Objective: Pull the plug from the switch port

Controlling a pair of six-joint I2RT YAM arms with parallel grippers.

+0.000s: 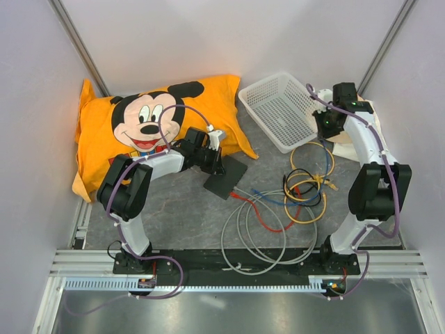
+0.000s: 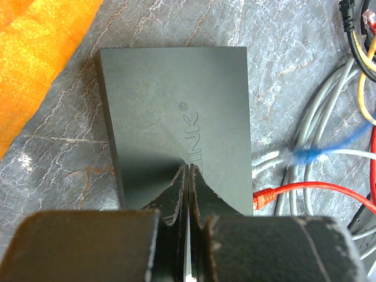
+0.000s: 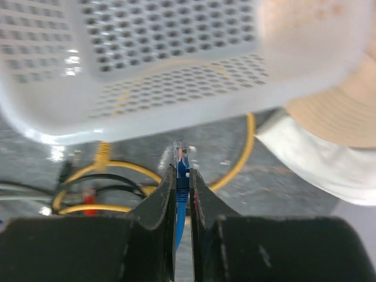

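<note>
The switch point(image 1: 227, 179) is a flat matte-black box lying on the grey mat just right of the pillow. My left gripper point(image 1: 213, 165) is shut with nothing between its fingers, and its tips rest on the switch point(image 2: 170, 106) near the embossed lettering. My right gripper point(image 1: 325, 126) hovers beside the basket, far right of the switch. In the right wrist view, the right gripper point(image 3: 183, 174) is shut on the blue plug point(image 3: 182, 160), whose clear tip sticks out past the fingertips. The blue cable hangs down behind the jaws. The switch's sockets are hidden.
A white mesh basket point(image 1: 277, 108) stands at the back right, just left of the right gripper point(image 3: 164, 76). Coils of grey point(image 1: 261, 236), yellow point(image 1: 307, 207), black and red cable lie right of the switch. A red plug point(image 2: 265, 197) sits in its side. The orange Mickey pillow point(image 1: 149, 125) fills the left.
</note>
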